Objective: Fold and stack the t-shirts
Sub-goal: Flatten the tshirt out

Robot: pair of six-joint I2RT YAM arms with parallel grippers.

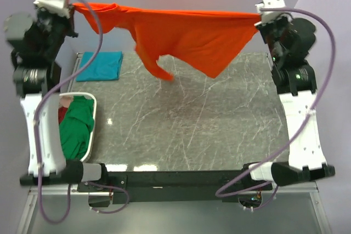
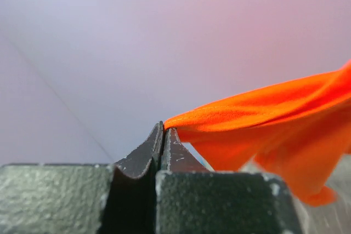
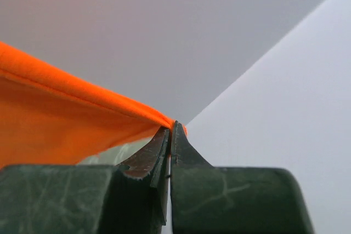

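Holding orange shirt (image 1: 186, 31) stretched midair over 12 o'clock side of bench (image 1: 192, 130) with left fingers (image 2: 170, 138) and right fingers (image 3: 176, 135) pinched shut on slivers of its edge; could lose a corner under that tension, or trap the dangling sleeve (image 1: 162, 70) underneath on lay-down.

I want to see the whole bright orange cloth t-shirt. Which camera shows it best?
The top external view: the whole bright orange cloth t-shirt hangs stretched out. Each wrist view shows only a pinched edge.
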